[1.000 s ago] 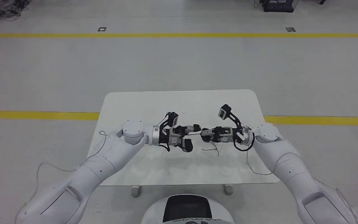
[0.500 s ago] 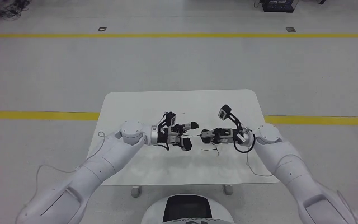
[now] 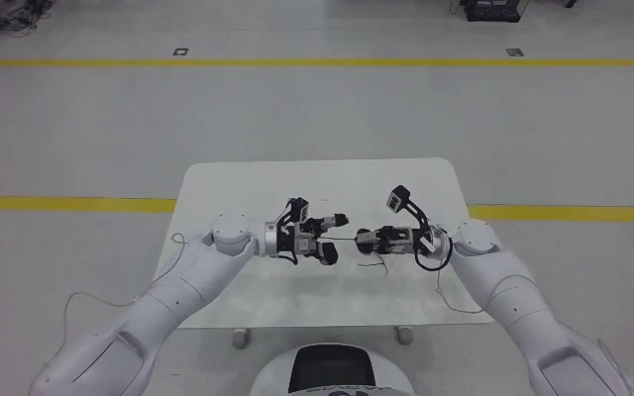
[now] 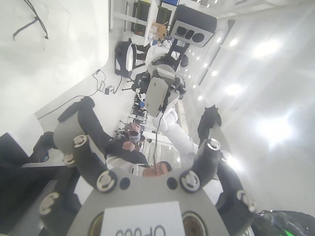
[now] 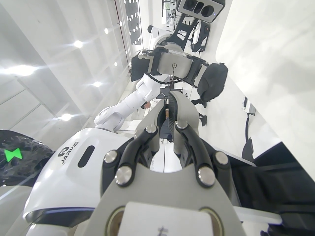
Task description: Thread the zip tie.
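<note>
- Here the zip tie (image 5: 171, 110) is off the table (image 3: 248, 198), held level in the air between the two arms, above the table's middle.
- The right gripper (image 5: 170, 99) has its fingers pinched narrow on the ribbed black strap. The rest of the strap runs on as a thin line towards the other arm.
- From the top view, the free end reaches in between the fingers of the left gripper (image 4: 147, 106). Those fingers are spread wide and grip nothing. I cannot tell whether the strap touches either pad.
- The two grippers face each other, near but apart, with the strap bridging the gap.
- A loose black strap (image 4: 29, 24), probably a spare tie, lies flat on the table below and beside the right gripper.
- As I judge it, the step in hand is the hand-over of the free end, with the left gripper placed to take it. The threading itself is not yet done.
- I cannot make out which end carries the locking head, or whether any loop is formed.
- The next move calls for the left fingers to close squarely on the thin strap without bending it sideways. The right gripper should hold steady meanwhile.
- After that, the tail and the head slot must be lined up closely, since the opening is narrow and the strap is springy.
</note>
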Robot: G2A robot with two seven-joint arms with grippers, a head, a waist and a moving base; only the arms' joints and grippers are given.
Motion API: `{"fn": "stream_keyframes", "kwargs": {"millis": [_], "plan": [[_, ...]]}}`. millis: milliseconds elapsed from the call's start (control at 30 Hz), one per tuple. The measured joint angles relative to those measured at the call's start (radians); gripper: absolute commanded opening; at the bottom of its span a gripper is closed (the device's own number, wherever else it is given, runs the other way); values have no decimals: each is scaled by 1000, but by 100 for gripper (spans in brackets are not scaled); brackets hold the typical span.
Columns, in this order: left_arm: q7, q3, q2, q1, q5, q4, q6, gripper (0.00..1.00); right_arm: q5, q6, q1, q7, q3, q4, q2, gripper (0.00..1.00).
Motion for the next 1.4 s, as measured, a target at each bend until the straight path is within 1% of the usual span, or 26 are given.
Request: {"fn": "stream_keyframes", "kwargs": {"millis": [233, 433, 800, 1067, 1400], "plan": [[-4, -9, 0, 3, 2, -3, 1, 100, -3, 4, -1, 2, 3, -2, -1, 0], [-9, -14, -1, 7, -3, -4, -2, 100, -11, 15, 7, 1, -7, 6, -7, 0], [-17, -21, -4, 11, -8, -1, -7, 100, -13, 10, 14, -2, -13, 23, -15, 0], [-18, -29, -6, 16, -13, 5, -7, 100, -19, 4, 7, -1, -6, 14, -15, 0], [-22, -39, -8, 18, -19, 15, -9, 100, -23, 9, 2, 0, 1, 7, -15, 0]]}}
